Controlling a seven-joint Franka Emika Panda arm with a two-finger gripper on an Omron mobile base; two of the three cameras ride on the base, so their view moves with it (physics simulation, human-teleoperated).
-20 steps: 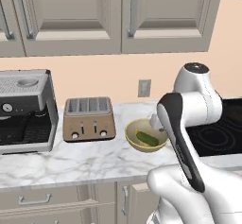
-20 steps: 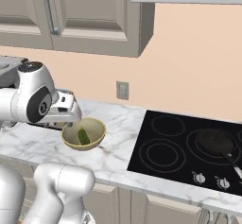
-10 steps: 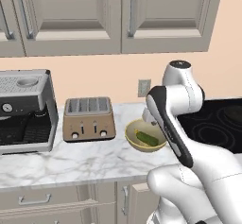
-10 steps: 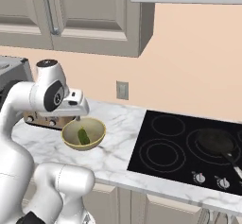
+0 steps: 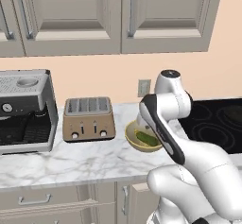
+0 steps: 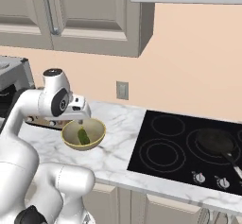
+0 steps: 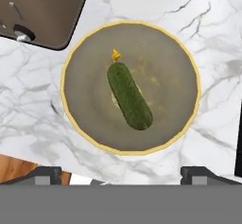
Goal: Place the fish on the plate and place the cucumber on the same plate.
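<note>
Swung arm over bowl [image 7: 191, 67] since last look; tool [image 7: 120, 173] open, empty, hovering above cucumber [image 7: 129, 95] inside bowl. I judge grasp next.

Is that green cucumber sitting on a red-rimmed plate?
No, the cucumber lies inside a deep yellow-tan bowl on the marble counter.

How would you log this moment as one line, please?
phase: over bowl | gripper: open, empty | cucumber: lying in bowl on counter | toaster: beside bowl
</note>
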